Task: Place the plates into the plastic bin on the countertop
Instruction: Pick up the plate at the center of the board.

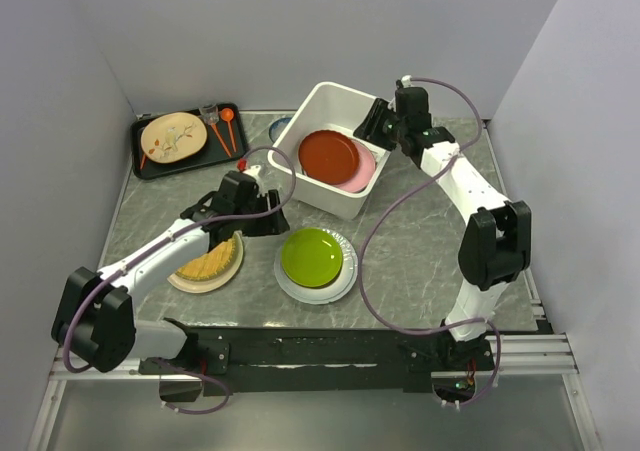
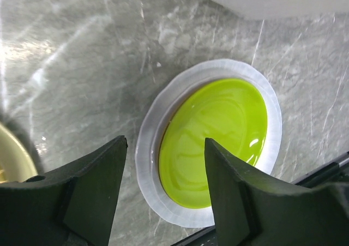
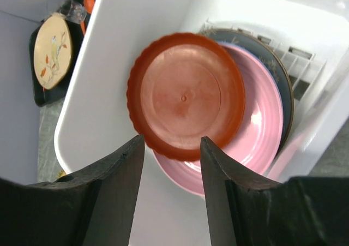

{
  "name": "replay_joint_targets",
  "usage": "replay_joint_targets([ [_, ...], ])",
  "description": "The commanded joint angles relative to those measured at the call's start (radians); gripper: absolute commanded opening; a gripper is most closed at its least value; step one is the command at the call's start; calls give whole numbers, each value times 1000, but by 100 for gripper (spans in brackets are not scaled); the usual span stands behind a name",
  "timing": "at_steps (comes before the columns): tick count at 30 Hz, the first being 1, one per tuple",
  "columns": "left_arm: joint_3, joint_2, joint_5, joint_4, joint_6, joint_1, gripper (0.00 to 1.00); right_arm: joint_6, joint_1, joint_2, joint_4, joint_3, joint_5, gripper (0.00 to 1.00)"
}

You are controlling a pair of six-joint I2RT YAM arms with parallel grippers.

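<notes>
Obs.: bin (image 1: pixel 318 106) sits at 12 o'clock on the countertop (image 1: pixel 420 231). It holds a red plate (image 1: pixel 328 156) lying askew on a pink plate (image 1: pixel 362 171). The right wrist view shows a dark-rimmed plate (image 3: pixel 281 79) under those two.

Right pincer (image 1: pixel 372 121) hangs over the bin's 2 o'clock rim. Its fingers are moderately apart and empty, and the red plate shows face-on beyond them, not gripped.

Left pincer (image 1: pixel 262 211) is at 9 o'clock of the lime plate (image 1: pixel 311 256), fingers apart with nothing between them. The lime plate rests on a white plate (image 1: pixel 346 271) at 6 o'clock of the bin. A yellow woven plate (image 1: pixel 215 263) on a cream plate (image 1: pixel 195 283) lies at 8 o'clock. All four plates are outside the bin.

Risks (judgement):
- The lime plate nests inside the white one with its rim low. A finger sliding under may catch both plates, and the lower one could drop on the way.
- A shallow bite on the slick rim may let the plate pivot and slip.
- Pushing sideways would skate the stack towards the near edge at 6 o'clock.
- With the right arm parked over the bin, a left-arm delivery could hit it.
- The stack in the bin is off-centre, so another plate may slide off it.

Black tray (image 1: pixel 150 174) at 10 o'clock is not part of the job.
</notes>
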Motion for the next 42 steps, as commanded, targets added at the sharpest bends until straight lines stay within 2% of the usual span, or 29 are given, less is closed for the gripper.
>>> replay_joint_targets([
  [1, 2, 15, 15, 32, 11, -32, 64, -11, 7, -104, 50, -47, -19, 53],
  [11, -2, 33, -17, 30, -3, -57, 53, -5, 9, -222, 84, -179, -25, 53],
  [16, -12, 12, -87, 15, -20, -55, 54, 16, 15, -269, 113, -256, -37, 53],
  [21, -24, -23, -176, -22, -43, -40, 63, 13, 53, -297, 115, -289, -31, 53],
  [32, -39, -161, -201, -77, -66, 125, 75, 2, 242, -328, 147, -312, -56, 53],
  [39, -29, -226, -22, -83, -60, 337, 79, 16, 362, -273, 179, -340, -65, 53],
  [42, -9, -244, -14, -108, -48, 389, 80, 27, 398, -228, 217, -349, -100, 53],
])
